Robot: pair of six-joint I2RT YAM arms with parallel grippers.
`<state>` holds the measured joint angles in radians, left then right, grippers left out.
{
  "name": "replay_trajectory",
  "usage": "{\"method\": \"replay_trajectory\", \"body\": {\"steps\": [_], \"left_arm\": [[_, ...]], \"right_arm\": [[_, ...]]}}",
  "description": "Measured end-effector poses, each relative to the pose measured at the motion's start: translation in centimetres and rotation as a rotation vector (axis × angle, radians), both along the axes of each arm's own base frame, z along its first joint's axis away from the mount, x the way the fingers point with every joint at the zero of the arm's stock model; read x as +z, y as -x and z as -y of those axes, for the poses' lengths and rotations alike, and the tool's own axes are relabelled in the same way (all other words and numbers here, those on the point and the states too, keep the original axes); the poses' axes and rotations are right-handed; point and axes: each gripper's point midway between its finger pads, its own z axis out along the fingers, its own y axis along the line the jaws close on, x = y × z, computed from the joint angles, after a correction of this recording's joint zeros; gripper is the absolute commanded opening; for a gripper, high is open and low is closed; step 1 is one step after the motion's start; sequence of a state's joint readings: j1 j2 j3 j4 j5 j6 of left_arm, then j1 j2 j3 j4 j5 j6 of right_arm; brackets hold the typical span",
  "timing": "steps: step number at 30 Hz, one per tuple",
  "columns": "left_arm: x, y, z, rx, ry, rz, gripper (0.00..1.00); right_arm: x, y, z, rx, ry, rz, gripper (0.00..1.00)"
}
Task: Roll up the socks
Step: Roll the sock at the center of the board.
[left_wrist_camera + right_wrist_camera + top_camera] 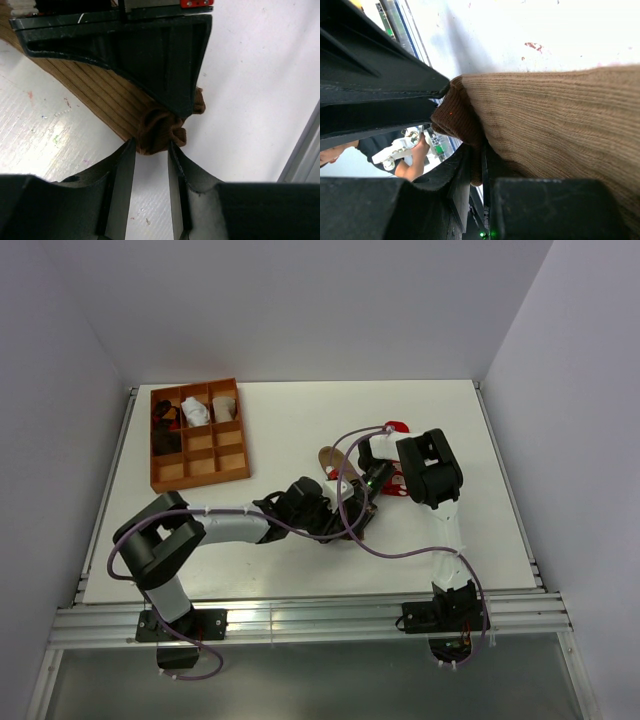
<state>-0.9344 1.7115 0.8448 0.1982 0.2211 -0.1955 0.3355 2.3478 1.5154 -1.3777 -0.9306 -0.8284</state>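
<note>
We see our right gripper pinching the tan sock by its brown end; up-left of the jaws, another black finger touches that end.

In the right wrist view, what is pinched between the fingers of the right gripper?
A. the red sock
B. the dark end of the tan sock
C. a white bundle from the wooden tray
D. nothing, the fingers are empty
B: the right gripper is shut on the darker brown end of the ribbed tan sock.
</note>
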Motion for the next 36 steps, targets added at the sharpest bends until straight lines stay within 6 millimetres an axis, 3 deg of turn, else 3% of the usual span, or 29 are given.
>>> {"method": "replay_trajectory", "body": {"steps": [11, 20, 36], "left_arm": [[0.2, 0.7, 0.6, -0.040, -0.009, 0.022, 0.40], [1.0, 0.0, 1.7, -0.065, -0.011, 0.062, 0.39], [-0.8, -0.7, 1.6, -0.057, -0.054, 0.060, 0.28]], "right_arm": [[0.0, -0.2, 0.1, 0.000, 0.003, 0.005, 0.17], [0.0, -0.2, 0.1, 0.000, 0.003, 0.005, 0.17], [0.0, -0.2, 0.1, -0.001, 0.007, -0.004, 0.16]]}}
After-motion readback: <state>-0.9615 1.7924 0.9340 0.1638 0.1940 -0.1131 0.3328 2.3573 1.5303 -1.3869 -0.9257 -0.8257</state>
